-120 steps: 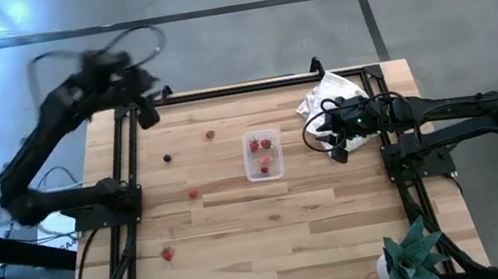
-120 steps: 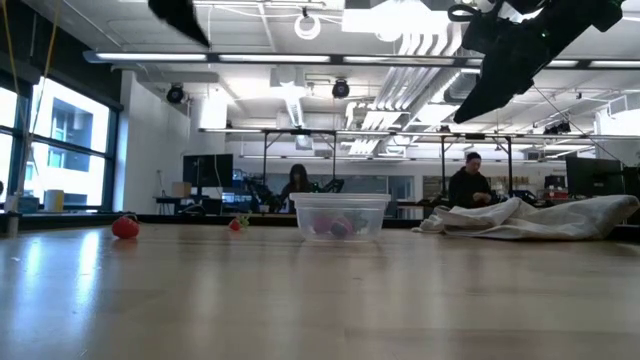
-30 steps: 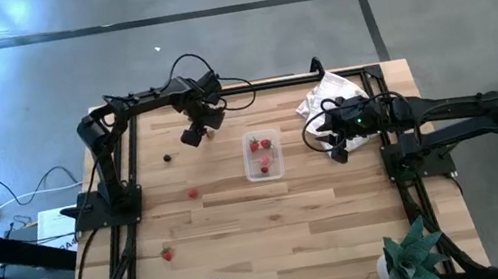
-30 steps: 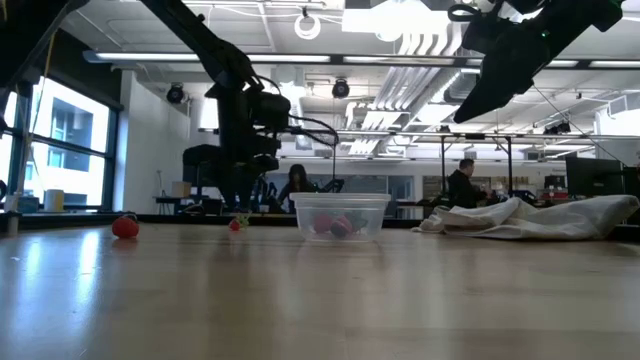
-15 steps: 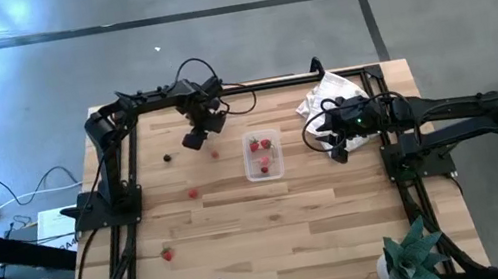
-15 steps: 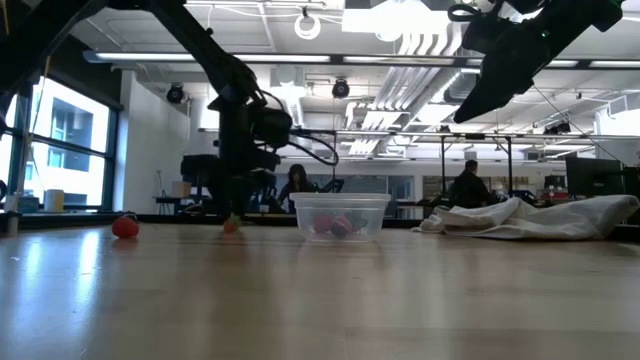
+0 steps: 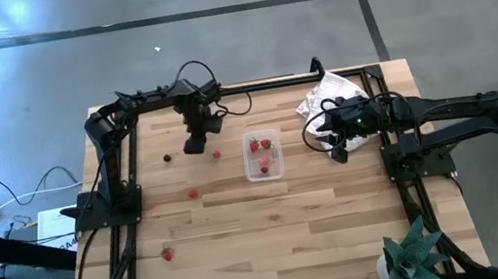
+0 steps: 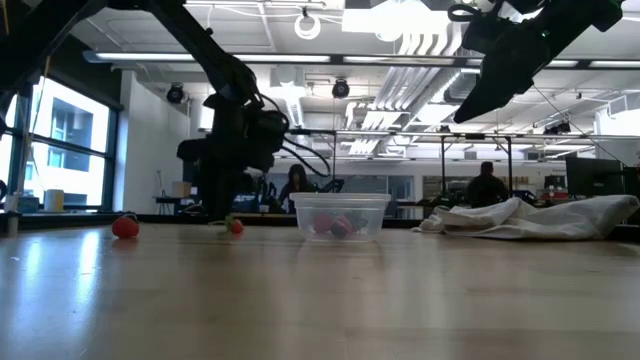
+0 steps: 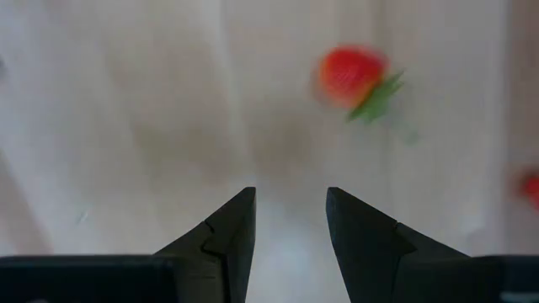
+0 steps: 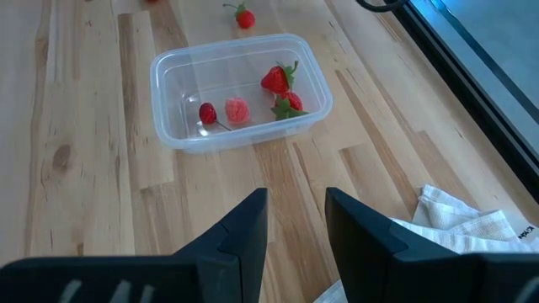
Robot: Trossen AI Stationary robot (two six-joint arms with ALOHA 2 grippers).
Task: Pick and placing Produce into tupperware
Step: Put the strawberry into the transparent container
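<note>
The clear tub [image 7: 263, 154] stands mid-table with several red pieces inside [image 10: 278, 80]. A loose strawberry [image 7: 216, 153] with green leaves [image 9: 349, 76] lies on the wood just left of the tub. My left gripper [image 7: 194, 147] is open and low over the table [image 8: 225, 212]; the strawberry lies ahead of and off to one side of its fingertips [image 9: 290, 210], untouched. My right gripper [image 7: 337, 150] is open [image 10: 295, 215] and waits raised above the cloth's edge, right of the tub.
A dark piece [image 7: 167, 157] and two red pieces [image 7: 193, 193] [image 7: 167, 255] lie on the table's left half. A white wrinkled cloth [image 7: 329, 101] lies at the far right. Black frame rails run along both sides. A person shows in the room behind [image 8: 487, 185].
My left gripper has come down and a little toward the near edge, staying open, and now sits beside the strawberry left of the tub. That strawberry lies nearer the near edge than a second ago. The right arm has kept still.
</note>
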